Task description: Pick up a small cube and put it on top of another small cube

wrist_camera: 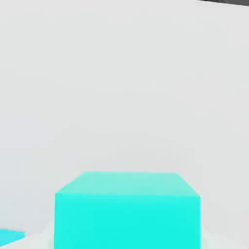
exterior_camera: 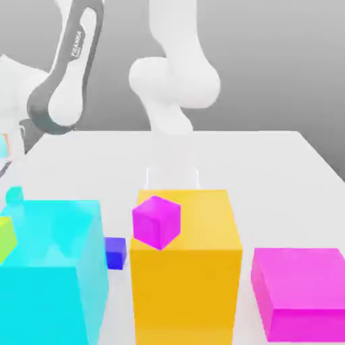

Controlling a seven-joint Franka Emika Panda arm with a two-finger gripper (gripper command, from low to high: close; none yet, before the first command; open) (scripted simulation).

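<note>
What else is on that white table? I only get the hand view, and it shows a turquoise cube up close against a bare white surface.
Observer: The exterior view shows three big blocks on the white table: a big cyan block, a big orange block and a flat magenta block.
Operator: Is anything as small as my tiny turquoise cube?
Observer: Yes, a tiny dark blue cube shows low in the gap between the cyan and orange blocks.
Operator: Any other small one?
Observer: A small magenta cube, tilted, shows in front of the orange block's upper corner.
</note>
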